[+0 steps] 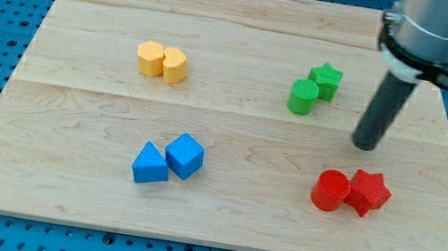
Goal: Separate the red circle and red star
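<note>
Camera view has my tip [366, 145] down on the desk [217, 224], touching no block; it's a bare rod, so nothing is grasped. Just below the tip, toward the view's bottom, sit the red circle [330, 190] and red star [367, 192], pressed side by side, circle on the view's left. Left of the tip, the green circle [302, 96] and green star [326, 79] touch. Farther left, two yellow blocks [163, 62] and two blue blocks [168, 161] pair up
</note>
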`<state>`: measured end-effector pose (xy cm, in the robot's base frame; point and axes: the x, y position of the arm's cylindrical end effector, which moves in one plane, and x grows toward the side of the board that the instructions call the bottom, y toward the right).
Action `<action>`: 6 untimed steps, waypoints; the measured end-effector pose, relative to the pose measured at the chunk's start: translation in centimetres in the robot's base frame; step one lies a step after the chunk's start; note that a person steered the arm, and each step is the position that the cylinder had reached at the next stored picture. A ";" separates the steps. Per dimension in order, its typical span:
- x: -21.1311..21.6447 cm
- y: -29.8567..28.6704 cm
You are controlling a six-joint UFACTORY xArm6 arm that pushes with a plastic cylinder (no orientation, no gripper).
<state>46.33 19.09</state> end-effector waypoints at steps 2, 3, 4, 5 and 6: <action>9.0 5.5; 8.9 -1.6; 8.9 -8.7; 8.2 -12.1; 6.2 -16.8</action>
